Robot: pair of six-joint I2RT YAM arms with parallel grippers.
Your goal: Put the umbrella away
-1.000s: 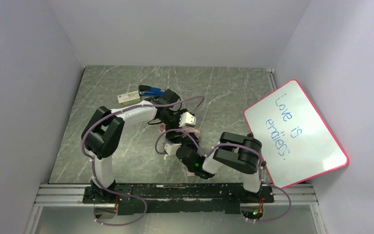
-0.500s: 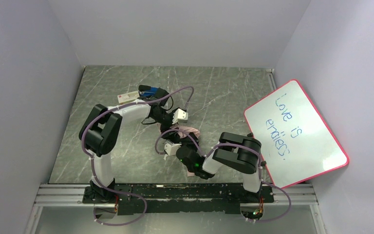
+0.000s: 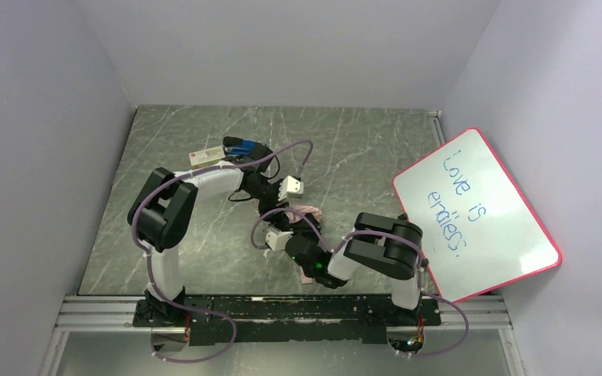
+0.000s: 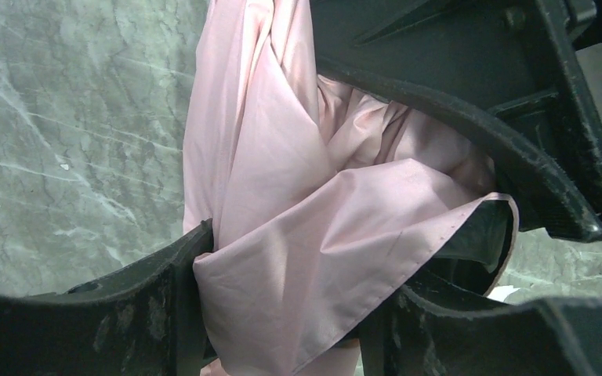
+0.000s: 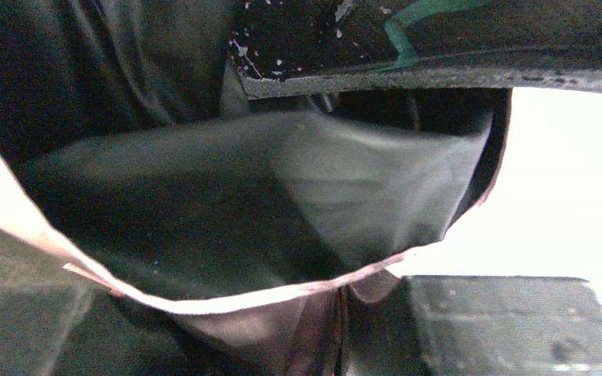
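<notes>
- Pink umbrella (image 3: 304, 210) cloth lies bunched on the grey table (image 3: 360, 149), between my two arms.
- My right gripper (image 5: 439, 188) is clamped on a fold of it, in a dark view.
- My left gripper (image 4: 282, 313) straddles the cloth just beside; whether it pinches, I cannot tell.

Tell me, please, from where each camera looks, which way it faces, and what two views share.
Top external: above and behind the bases, facing down on the grey marble-patterned table; left arm and right arm show whole.
Left wrist: on the left arm, looking past the left gripper at the pale pink thin-fabric compact umbrella.
Right wrist: on the right arm, close against that fabric; the right gripper frames it.
Shared: both wrist views show the umbrella.
</notes>
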